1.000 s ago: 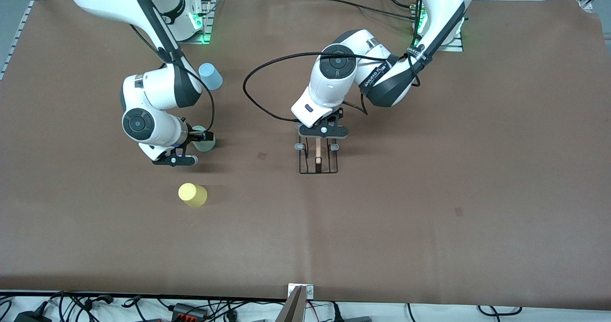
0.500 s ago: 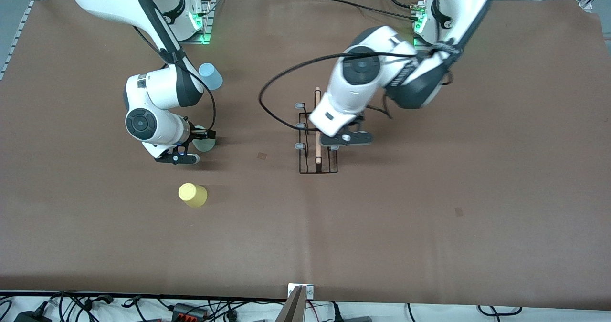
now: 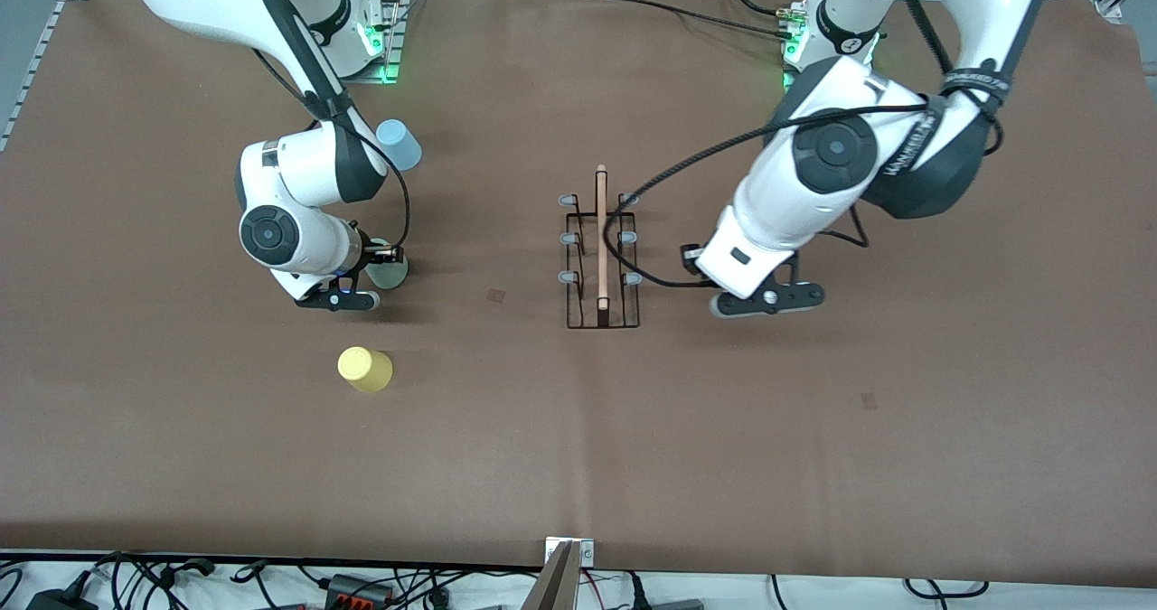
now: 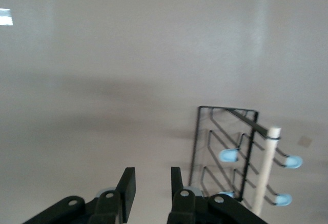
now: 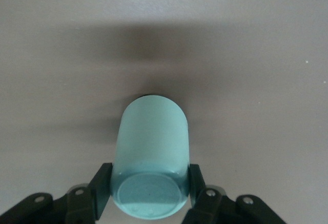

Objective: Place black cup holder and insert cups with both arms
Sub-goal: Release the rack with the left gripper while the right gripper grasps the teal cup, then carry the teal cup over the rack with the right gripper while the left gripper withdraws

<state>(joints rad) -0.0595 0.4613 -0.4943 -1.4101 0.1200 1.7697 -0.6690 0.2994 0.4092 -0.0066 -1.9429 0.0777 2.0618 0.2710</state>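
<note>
At mid-table in the front view, the black cup holder point(image 3: 600, 248) stands upright. Toward the left arm's end of it hangs the left gripper point(image 3: 766, 302), its fingers hidden; toward the right arm's end, the right gripper point(image 3: 362, 271) covers part of the mint-green cup point(image 3: 390, 272).

Left wrist view: fingers point(image 4: 126, 185) apart, pinching nothing, rack beside them.

Right wrist view: fingers point(image 5: 102, 189) pinching the mint-green cup, which is upside down.

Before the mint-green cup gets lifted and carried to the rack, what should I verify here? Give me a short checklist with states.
1. Right gripper shut on the mint-green cup: ok.
2. Rack upright on the table: ok.
3. Left gripper off the rack, open, holding nothing: ok.
4. Prongs free of cups: ok.
5. Yellow cup and blue cup apart from the right gripper: ok.
6. Grip firm enough to lift: cannot tell.
</note>
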